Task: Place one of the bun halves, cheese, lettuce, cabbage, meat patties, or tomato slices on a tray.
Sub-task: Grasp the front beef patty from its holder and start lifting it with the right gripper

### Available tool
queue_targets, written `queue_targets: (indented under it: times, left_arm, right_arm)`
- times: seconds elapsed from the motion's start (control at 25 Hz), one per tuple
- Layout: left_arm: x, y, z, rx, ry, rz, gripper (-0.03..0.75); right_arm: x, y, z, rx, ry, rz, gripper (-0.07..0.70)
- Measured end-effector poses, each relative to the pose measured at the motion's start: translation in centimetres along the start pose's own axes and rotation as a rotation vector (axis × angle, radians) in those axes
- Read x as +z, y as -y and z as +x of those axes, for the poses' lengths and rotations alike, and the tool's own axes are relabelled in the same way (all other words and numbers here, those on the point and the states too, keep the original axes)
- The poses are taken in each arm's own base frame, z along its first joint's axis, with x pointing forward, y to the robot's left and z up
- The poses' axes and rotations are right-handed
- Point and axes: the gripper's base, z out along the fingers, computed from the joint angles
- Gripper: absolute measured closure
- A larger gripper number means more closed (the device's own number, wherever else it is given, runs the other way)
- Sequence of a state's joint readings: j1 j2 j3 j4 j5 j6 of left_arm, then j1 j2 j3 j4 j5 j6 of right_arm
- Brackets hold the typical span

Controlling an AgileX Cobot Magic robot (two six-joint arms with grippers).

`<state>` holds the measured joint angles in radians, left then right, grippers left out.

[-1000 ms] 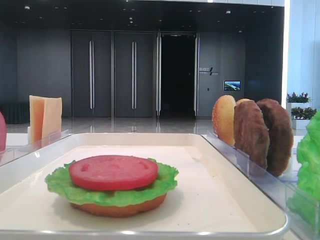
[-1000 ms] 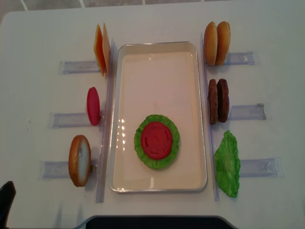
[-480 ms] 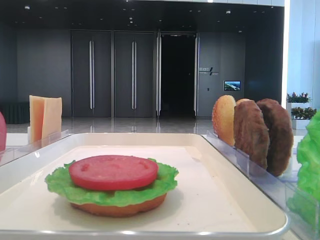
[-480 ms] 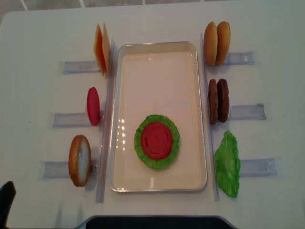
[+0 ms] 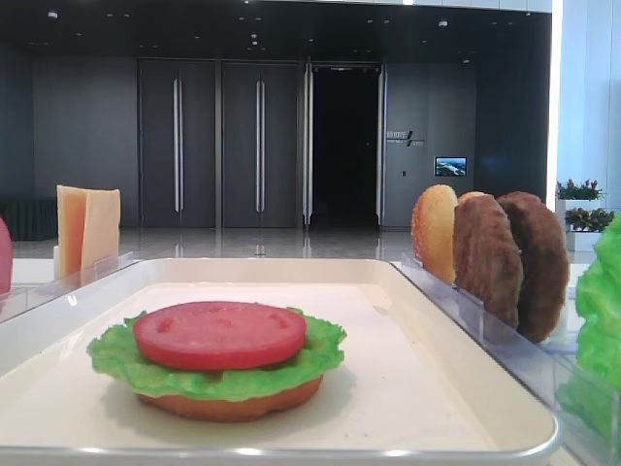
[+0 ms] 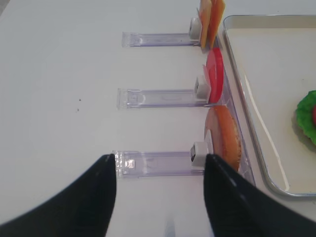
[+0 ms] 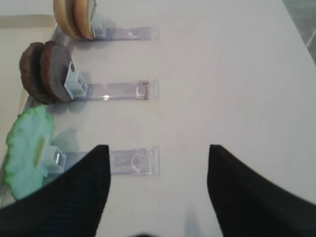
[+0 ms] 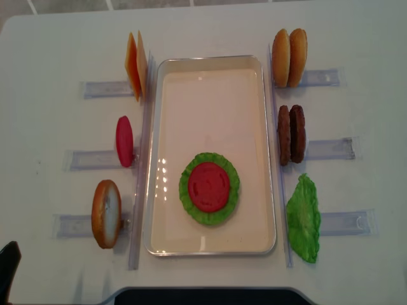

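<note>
Tray [image 8: 210, 76] lies at the centre of the white counter [image 8: 57, 44] in the overhead view, long side running up the frame. In its lower half sits a stack: a bun half [image 5: 228, 403] at the bottom, lettuce [image 8: 187, 203] on it, a tomato slice [image 8: 208, 187] on top. Left of the tray, clear racks [image 8: 95, 89] hold cheese [image 8: 135, 65] at upper left, another tomato slice [image 8: 124, 141] mid left, and a bun half [image 8: 105, 213] at lower left. Right of the tray stand two bun halves [image 8: 289, 57] at upper right, two patties [image 8: 291, 134] mid right, and a lettuce leaf [image 8: 303, 218] at lower right. The left tool [image 6: 160, 197] and right tool [image 7: 159, 192] each hover over bare counter, fingers apart, holding nothing.
</note>
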<state>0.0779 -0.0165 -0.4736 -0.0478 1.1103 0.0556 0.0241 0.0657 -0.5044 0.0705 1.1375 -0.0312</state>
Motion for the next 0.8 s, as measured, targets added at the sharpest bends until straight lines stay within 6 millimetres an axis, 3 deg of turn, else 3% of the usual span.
queue_targets:
  times: [0.44,0.6,0.8]
  left_arm:
    - [0.0,0.0,0.0,0.000,0.000,0.000,0.284]
    - [0.0,0.0,0.0,0.000,0.000,0.000,0.284]
    - [0.0,0.0,0.0,0.000,0.000,0.001,0.284]
  right_arm:
    - [1.4,0.4,-8.2,0.037,-0.259,0.036,0.192]
    - [3.0,0.6,-10.7,0.043,-0.325,0.052,0.192]
    - [6.4,0.9,-12.1,0.065,-0.433,0.062,0.192]
